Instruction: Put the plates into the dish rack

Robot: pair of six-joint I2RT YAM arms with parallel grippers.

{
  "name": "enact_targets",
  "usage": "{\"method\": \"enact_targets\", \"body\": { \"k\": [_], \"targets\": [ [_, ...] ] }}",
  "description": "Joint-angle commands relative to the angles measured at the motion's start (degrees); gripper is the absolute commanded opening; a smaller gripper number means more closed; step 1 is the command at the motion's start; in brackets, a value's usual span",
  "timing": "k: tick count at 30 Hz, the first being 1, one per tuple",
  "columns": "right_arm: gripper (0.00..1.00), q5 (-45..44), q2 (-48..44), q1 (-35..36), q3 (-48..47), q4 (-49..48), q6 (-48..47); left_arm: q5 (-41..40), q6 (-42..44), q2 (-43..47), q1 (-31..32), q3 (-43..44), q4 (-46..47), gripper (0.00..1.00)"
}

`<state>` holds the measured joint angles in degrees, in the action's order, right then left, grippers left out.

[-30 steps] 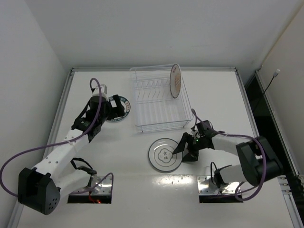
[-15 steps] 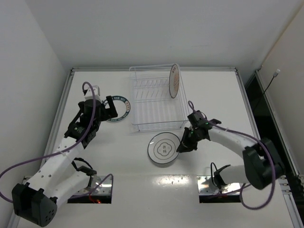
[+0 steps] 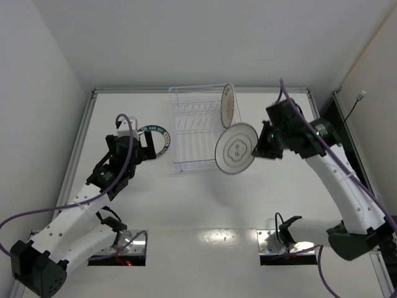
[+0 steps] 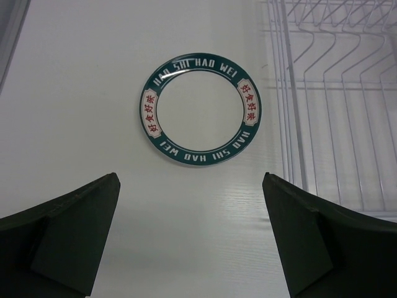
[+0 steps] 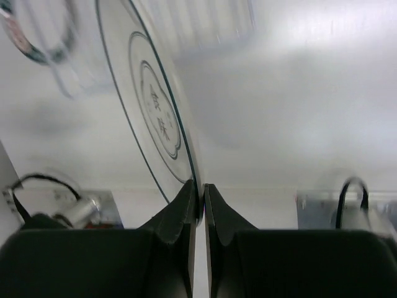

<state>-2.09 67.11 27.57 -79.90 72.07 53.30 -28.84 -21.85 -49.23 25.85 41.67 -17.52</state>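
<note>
One white plate (image 3: 236, 148) edge-on inside right claw (image 5: 200, 189)

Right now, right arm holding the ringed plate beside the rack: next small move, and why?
Probably carry the ringed plate left, over the empty slots of the rack. The right end effector is shut on its rim, the plate hangs in the air at the rack's near right corner, and the orange plate already stands at the far right.
</note>
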Motion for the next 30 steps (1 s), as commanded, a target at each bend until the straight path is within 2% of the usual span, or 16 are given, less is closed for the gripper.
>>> {"method": "enact_targets", "body": {
  "k": [1,2,3,5,6,8,10,12,15,22,30],
  "targets": [
    [0.00,-14.3,8.1,1.3,-15.9,-2.6,-7.3,-3.6,2.8,1.2,1.2,1.9,0.9,1.00],
    [0.00,-17.2,14.5,1.3,-19.6,-2.6,-8.9,-3.6,2.8,1.2,1.2,1.9,0.9,1.00],
    [0.00,-20.0,18.1,1.3,-27.9,-3.2,-12.5,-4.2,1.8,1.2,1.2,1.9,0.2,1.00],
    [0.00,-27.8,26.0,1.3,-37.8,-3.2,-15.8,-4.2,0.1,1.2,1.2,1.9,-0.3,1.00],
    [0.00,-30.0,34.1,1.3,-48.1,-2.6,-17.5,-4.2,-0.6,1.2,1.2,1.9,-1.4,1.00],
    [0.00,-34.1,41.1,0.5,-59.0,-2.6,-20.4,-3.6,-1.1,1.2,1.2,3.6,-2.9,1.00],
    [0.00,-35.4,45.2,-0.8,-59.1,-9.6,-25.1,-3.0,-1.1,0.6,1.2,5.3,-4.7,1.00],
    [0.00,-36.7,46.3,-2.0,-55.2,-17.8,-28.0,-3.0,-0.4,0.1,1.2,8.1,-5.9,1.00],
    [0.00,-36.7,51.2,-3.7,-55.2,-22.5,-30.4,-3.5,0.3,-0.6,1.2,10.6,-8.1,1.00],
    [0.00,-36.7,62.0,-4.3,-58.6,-27.1,-35.3,-0.9,0.8,-5.2,1.2,15.6,-10.6,1.00],
    [0.00,-43.5,69.0,-1.9,-59.8,-27.4,-40.2,-3.8,3.6,-9.1,1.2,20.7,-13.9,1.00]
  ]
}}
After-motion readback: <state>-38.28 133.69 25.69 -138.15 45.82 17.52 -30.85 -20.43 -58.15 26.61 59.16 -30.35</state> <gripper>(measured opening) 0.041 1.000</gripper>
